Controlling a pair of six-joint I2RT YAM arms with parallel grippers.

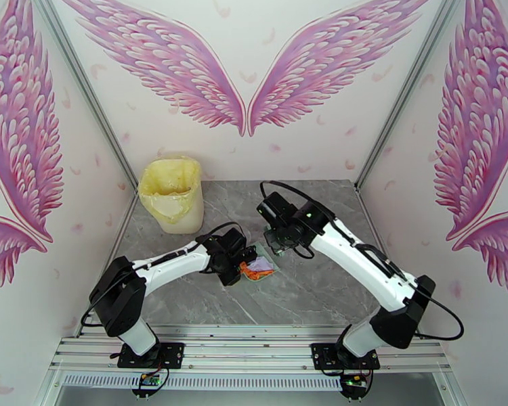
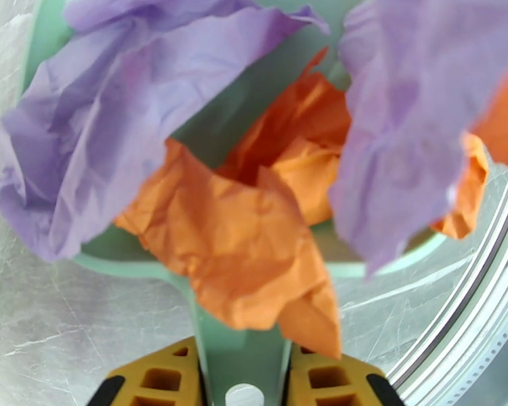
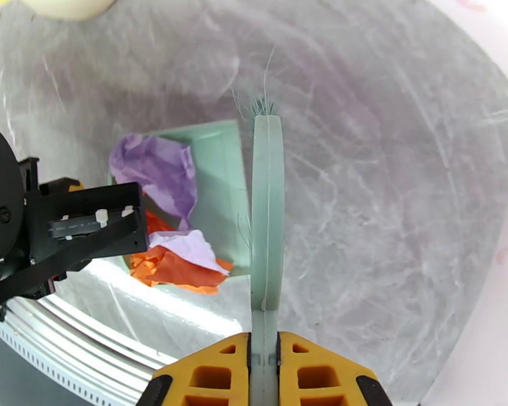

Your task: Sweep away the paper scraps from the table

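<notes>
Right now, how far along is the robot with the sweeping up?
Mostly done: the orange and purple paper scraps are heaped in the green dustpan, and I spot none loose on the table. In hand: the left pincer grips the dustpan's handle, and the right pincer grips the brush. Left: probably tipping the load into the lined bin at the back left.

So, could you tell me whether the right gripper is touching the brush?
Touching: right wrist view shows the right gripper clamped flush on the brush.
</notes>
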